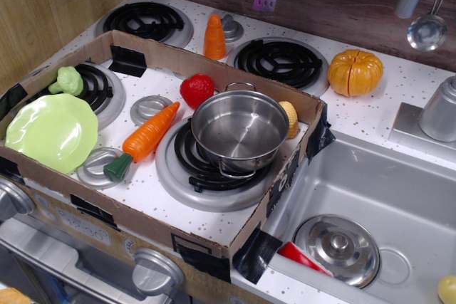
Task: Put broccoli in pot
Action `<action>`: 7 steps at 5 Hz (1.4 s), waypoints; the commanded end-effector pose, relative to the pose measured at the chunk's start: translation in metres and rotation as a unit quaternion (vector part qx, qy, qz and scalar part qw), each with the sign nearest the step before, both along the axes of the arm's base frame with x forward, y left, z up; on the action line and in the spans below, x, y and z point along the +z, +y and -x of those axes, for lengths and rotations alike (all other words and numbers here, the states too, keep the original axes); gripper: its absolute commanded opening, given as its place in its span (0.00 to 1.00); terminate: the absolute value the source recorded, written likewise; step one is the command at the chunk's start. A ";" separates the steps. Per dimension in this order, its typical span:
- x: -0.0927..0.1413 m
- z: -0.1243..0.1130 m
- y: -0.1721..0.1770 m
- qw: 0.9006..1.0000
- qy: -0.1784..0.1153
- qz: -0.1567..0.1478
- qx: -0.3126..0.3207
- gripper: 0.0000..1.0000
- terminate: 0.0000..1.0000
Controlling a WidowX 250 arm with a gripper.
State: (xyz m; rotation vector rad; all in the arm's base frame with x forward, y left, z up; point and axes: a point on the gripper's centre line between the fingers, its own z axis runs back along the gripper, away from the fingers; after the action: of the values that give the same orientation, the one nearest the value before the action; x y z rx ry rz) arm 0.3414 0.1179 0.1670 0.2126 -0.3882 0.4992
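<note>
Broccoli | lies on far-left burner, just above plate, well apart from empty pot | likely light, rigid, bumpy plastic | grip the head across its width | gripper not in view; you cannot place either relative to it

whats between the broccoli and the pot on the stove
In the observation.image view, a round grey knob and the toy carrot lie between the broccoli and the pot; a red vegetable sits just behind that line.
</note>
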 end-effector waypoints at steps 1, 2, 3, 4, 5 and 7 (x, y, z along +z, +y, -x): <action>0.000 0.000 0.000 1.000 0.000 0.000 0.000 1.00 0.00; -0.009 0.015 0.016 0.995 0.035 0.042 0.089 1.00 0.00; -0.013 0.027 0.027 0.990 0.028 0.038 0.130 1.00 0.00; -0.021 0.037 0.040 0.982 0.051 0.044 0.176 1.00 0.00; -0.030 0.044 0.047 0.972 0.075 0.051 0.216 1.00 0.00; -0.062 0.044 0.057 0.958 0.104 0.078 0.254 1.00 0.00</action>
State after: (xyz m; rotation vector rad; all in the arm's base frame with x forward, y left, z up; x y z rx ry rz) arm 0.2971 0.1753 0.0914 0.2058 -0.0432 0.9958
